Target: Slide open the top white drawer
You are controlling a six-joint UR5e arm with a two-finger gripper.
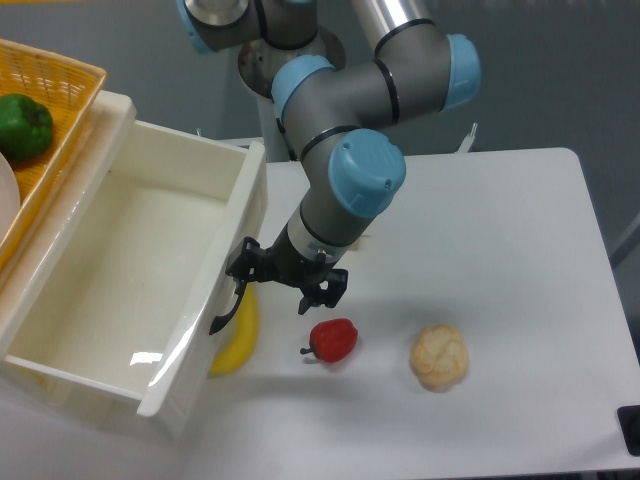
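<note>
The top white drawer (pixel 120 270) is a deep cream-white box, pulled far out of the cabinet at the left, with its inside bare. Its curved black handle (pixel 226 310) sticks out from the front panel. My gripper (pixel 283 285) hangs just right of that panel, with one finger (pixel 243 266) by the top of the handle and the other finger (pixel 325 292) out over the table. The fingers stand apart and nothing is held between them.
A yellow banana (pixel 238 338) lies under the drawer front. A red pepper (pixel 333 340) and a pale bread roll (pixel 439 357) sit on the white table (pixel 500 230). A yellow pepper is mostly hidden behind my arm. An orange basket (pixel 60 90) with a green pepper (pixel 24 125) rests on the cabinet.
</note>
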